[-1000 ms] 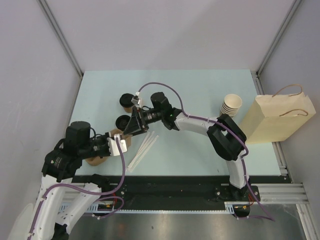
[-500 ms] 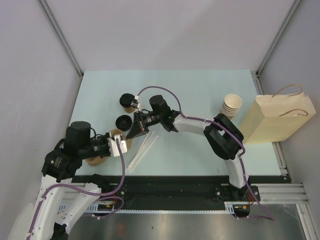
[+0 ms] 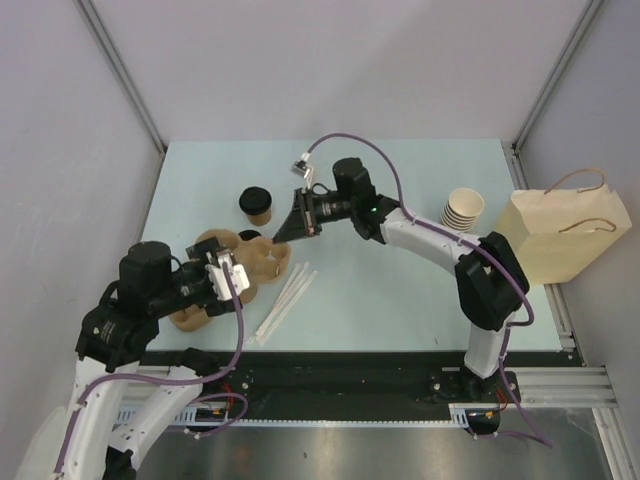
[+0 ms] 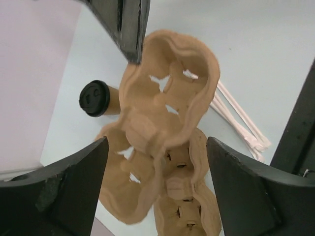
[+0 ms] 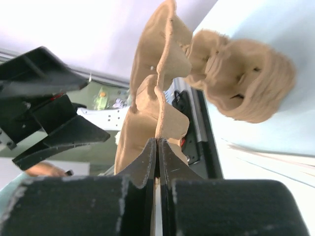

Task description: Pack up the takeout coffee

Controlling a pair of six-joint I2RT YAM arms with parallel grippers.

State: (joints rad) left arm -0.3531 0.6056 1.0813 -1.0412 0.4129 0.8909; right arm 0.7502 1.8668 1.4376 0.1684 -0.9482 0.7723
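Cup and black lid together, a takeout coffee [image 3: 256,203] stands upright on the pale green table [image 3: 420,170], toward the far left, with neither arm touching it. I count two such lidded cups.

Just on the near side of the farther one, a moulded pulp cup carrier [image 3: 250,255] is tilted up off the surface. The right gripper [image 3: 282,232], just to the right of the coffee, has its fingers pressed together on the carrier's thin rim; the right wrist view shows the two pads shut flat on that edge. The right arm stretches across the middle of the table to get there.

The left gripper [image 3: 225,272] has its fingers spread wide, with the near part of the lifted carrier between them. Whether either finger touches the pulp I cannot tell.

Beneath and nearer the left arm lies a stack of further carriers [image 3: 190,312], nested closely; their number cannot be counted.

White wrapped straws [image 3: 285,298] lie flat on the table just right of the carriers. There are at least three, fanned slightly.

Well apart on the right stands one stack of lidless tan cups [image 3: 464,210], several nested, with their mouths up. Beside it, at the table's right edge, is one brown paper bag [image 3: 560,235] with twine handles.
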